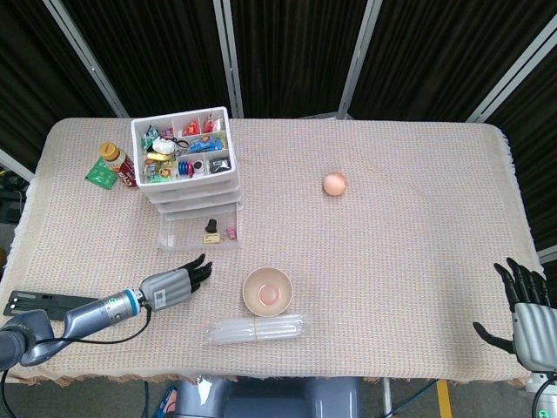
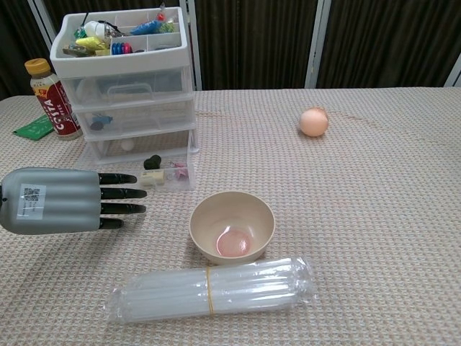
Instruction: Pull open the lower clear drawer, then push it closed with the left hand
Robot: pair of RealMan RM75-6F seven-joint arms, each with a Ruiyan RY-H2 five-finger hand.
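lower clear drawer (image 1: 199, 230) open, beyond left robot hand (image 1: 172, 285).

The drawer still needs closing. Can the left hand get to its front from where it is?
Probably yes. The left hand lies flat and empty just in front of the pulled-out lower drawer, with only bare cloth between; the bowl sits off to the side.

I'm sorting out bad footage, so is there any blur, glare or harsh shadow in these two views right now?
Head view: sharp and evenly lit, with only soft shadows beside the drawer unit. Chest view: sharp too; the left hand looms large near the lens, and the plastic-wrapped bundle shows mild sheen, no washout.
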